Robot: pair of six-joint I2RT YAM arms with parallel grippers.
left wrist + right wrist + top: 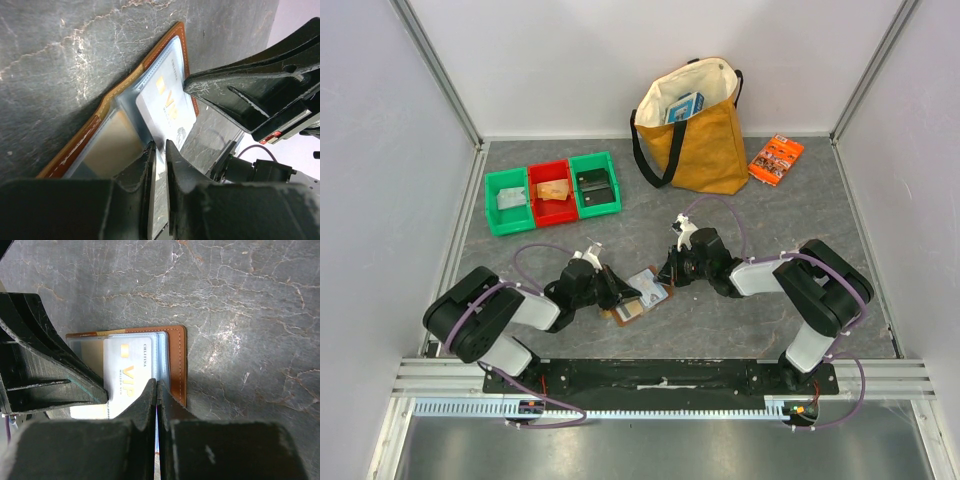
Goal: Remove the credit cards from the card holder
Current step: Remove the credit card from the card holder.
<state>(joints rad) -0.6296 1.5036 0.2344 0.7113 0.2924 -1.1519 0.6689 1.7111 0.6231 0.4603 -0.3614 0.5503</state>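
At the back left of the bench stand a green bin, a red bin and a second green bin, well apart from the work. Nearer, the left claw reaches in from the left. Its jaws are narrow and straddle the near edge of a pale grey-blue credit card marked VIP; whether they grip it yet I cannot tell. That card sits in a clear pocket of the card holder, which lies open and flat between the two arms, its long axis running from near left to far right, roughly along the line joining the claws. A tan card shows in the holder's other half. Just right of the holder, the right claw is closed, its tips on the holder's far end, apparently steadying it. I judge the left arm the one to draw the card, pulling toward itself while the right holds the leather down. Behind stand a yellow tote bag and, further right, an orange packet.
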